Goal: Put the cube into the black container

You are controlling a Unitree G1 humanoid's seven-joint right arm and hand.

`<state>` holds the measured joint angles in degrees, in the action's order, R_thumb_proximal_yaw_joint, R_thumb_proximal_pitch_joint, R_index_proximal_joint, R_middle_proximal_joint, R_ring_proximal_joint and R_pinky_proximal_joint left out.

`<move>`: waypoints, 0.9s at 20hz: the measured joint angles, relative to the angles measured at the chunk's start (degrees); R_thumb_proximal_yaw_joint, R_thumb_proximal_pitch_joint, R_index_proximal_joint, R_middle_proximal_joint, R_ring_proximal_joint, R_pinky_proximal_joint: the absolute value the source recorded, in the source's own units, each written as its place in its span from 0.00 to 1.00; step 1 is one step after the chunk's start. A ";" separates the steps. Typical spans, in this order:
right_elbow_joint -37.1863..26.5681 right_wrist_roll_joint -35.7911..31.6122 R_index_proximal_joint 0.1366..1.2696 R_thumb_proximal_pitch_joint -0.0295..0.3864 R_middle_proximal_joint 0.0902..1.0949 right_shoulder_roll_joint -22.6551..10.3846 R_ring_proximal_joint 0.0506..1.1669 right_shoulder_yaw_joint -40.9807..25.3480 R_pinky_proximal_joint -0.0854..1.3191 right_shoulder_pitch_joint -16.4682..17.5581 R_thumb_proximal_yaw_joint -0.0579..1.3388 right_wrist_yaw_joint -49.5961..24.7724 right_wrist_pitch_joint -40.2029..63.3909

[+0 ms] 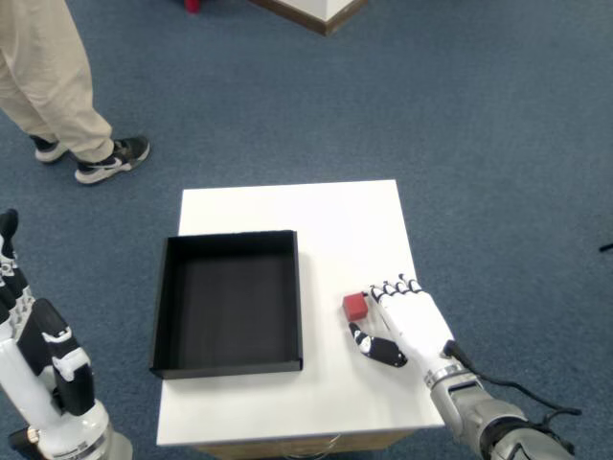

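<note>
Standing at the far left of the head view, the robot's left hand hangs off the table and takes no part. Next comes the black container, an open, shallow square tray resting on the left half of the white table, apparently empty, with its right wall just beside a strip of bare tabletop. Right of that strip sits the red cube, flat on the table surface and well clear of the tray. The right hand lies immediately to the cube's right, palm down, fingers extended and close together with their tips at or just touching the cube's right side, and the thumb spread out below the cube. Nothing is gripped; the cube is between the tips of thumb and index finger. Whether the fingertips make real contact cannot be told from this view. Risk assessment: if the hand advances leftward without closing, the fingertips are likely to push the cube across the table rather than capture it. A small, light cube may also rotate or squirt out of a partial pinch. Should it be lifted in a weak grasp, it could drop short of the container's right wall.
</note>
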<state>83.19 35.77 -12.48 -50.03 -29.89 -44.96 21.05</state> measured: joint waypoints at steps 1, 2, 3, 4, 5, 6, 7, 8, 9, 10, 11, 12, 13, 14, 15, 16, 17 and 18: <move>0.04 0.00 0.23 0.45 0.21 0.01 0.19 0.00 0.15 0.00 0.40 0.00 0.00; 0.09 0.00 0.23 0.45 0.21 0.01 0.19 0.01 0.15 0.00 0.40 0.00 0.00; 0.21 0.00 0.24 0.45 0.21 0.02 0.19 0.02 0.15 0.00 0.40 0.00 0.00; 0.31 0.00 0.24 0.45 0.21 0.01 0.19 0.03 0.15 0.00 0.40 0.00 0.00; 0.41 0.00 0.24 0.45 0.21 0.01 0.19 0.03 0.15 0.00 0.39 0.00 0.00; 0.50 0.00 0.24 0.45 0.21 0.01 0.19 0.04 0.15 0.00 0.39 0.00 0.00; 0.53 0.00 0.24 0.45 0.21 0.00 0.19 0.05 0.15 0.00 0.39 0.00 0.00; 0.53 0.00 0.24 0.45 0.21 0.00 0.19 0.05 0.15 0.00 0.39 0.00 0.00; 0.54 0.00 0.24 0.45 0.21 0.00 0.19 0.07 0.15 0.01 0.39 0.00 0.00; 0.54 0.00 0.24 0.44 0.21 0.00 0.20 0.09 0.16 0.00 0.38 0.00 0.00; 0.54 0.00 0.24 0.45 0.21 0.00 0.20 0.09 0.16 0.01 0.38 0.00 0.00; 0.54 0.00 0.25 0.45 0.21 0.00 0.20 0.10 0.16 0.01 0.38 0.00 0.00; 0.54 0.00 0.25 0.45 0.21 0.00 0.20 0.12 0.16 0.01 0.38 0.01 -0.01; 0.54 0.00 0.25 0.45 0.21 0.00 0.20 0.13 0.16 0.01 0.38 0.01 -0.01; 0.55 0.00 0.25 0.44 0.21 0.00 0.20 0.15 0.17 0.01 0.38 0.02 -0.01; 0.55 0.00 0.25 0.44 0.21 0.01 0.20 0.16 0.17 0.01 0.38 0.02 -0.01; 0.55 0.01 0.25 0.44 0.21 0.01 0.20 0.16 0.17 0.01 0.37 0.02 -0.01; 0.55 0.01 0.25 0.44 0.22 0.01 0.20 0.16 0.17 0.01 0.37 0.03 -0.01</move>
<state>83.74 35.78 -12.47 -49.87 -29.88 -44.93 21.04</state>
